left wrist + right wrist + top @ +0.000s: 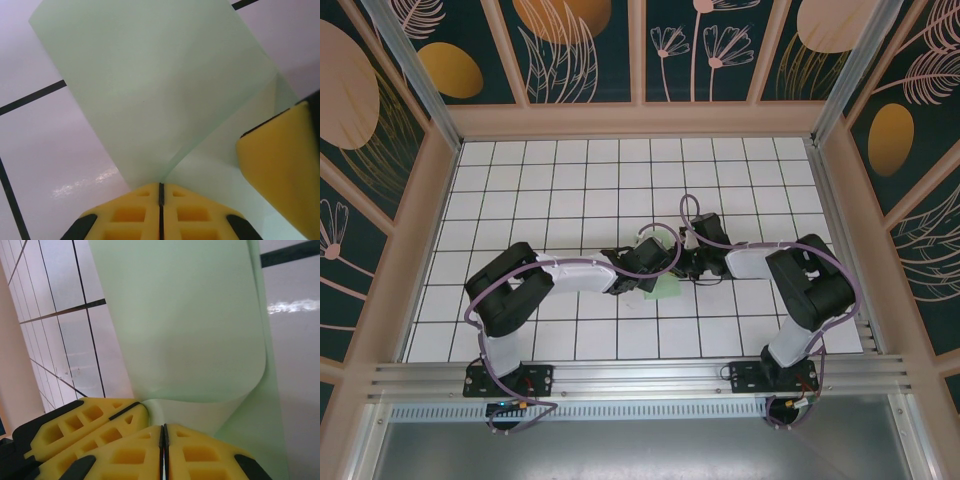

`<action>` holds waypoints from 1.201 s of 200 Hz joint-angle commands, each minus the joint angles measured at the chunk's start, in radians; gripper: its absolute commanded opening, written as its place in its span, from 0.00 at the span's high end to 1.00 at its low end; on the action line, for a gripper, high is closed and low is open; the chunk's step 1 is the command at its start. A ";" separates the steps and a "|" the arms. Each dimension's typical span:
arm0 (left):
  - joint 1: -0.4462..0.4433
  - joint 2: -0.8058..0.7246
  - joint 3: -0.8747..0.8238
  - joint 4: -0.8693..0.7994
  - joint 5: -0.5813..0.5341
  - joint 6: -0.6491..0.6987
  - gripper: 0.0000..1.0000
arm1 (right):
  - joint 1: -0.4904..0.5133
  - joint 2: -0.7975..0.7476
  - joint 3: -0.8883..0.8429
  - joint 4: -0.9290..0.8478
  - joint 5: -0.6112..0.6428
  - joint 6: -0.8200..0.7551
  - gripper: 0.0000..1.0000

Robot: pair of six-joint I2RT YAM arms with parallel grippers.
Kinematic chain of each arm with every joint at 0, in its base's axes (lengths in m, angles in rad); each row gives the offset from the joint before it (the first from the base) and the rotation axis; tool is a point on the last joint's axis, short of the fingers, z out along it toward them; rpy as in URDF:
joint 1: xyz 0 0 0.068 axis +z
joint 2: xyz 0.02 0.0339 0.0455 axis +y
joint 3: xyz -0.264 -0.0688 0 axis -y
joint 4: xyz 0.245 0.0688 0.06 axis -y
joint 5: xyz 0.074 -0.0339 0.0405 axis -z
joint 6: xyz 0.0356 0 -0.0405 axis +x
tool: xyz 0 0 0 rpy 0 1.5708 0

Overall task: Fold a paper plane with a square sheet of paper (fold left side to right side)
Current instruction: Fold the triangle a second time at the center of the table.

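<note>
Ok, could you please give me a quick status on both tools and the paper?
Left tool shut on the square sheet of paper. Right tool slightly open at it, close alongside. Sheet curled over, not creased flat. Nothing in the way.

**A:** What did the table look like?

**B:** It was white and glossy, ruled into square tiles by thin black lines. Lamp glare showed on the tiles in the wrist views.

**A:** And what lay on it?

**B:** A pale mint-green square sheet of paper. It sat about midway between left and right, toward the near side.

**A:** Was it flat?

**B:** Only partly. Its lower layer rested on the tiles, while the rest curled up and over that layer in a soft bend, off the surface.
</note>
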 commanded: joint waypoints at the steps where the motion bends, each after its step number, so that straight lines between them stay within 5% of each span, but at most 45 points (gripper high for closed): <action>1: 0.007 0.018 0.000 -0.023 -0.028 -0.020 0.90 | 0.006 0.024 0.007 -0.019 0.019 -0.023 0.87; 175: 0.007 0.030 0.026 -0.027 -0.057 -0.039 0.90 | 0.006 0.056 -0.018 -0.064 0.067 -0.042 0.87; 240: 0.007 -0.102 -0.017 -0.025 -0.057 -0.075 0.67 | 0.006 0.063 -0.043 -0.061 0.078 -0.038 0.87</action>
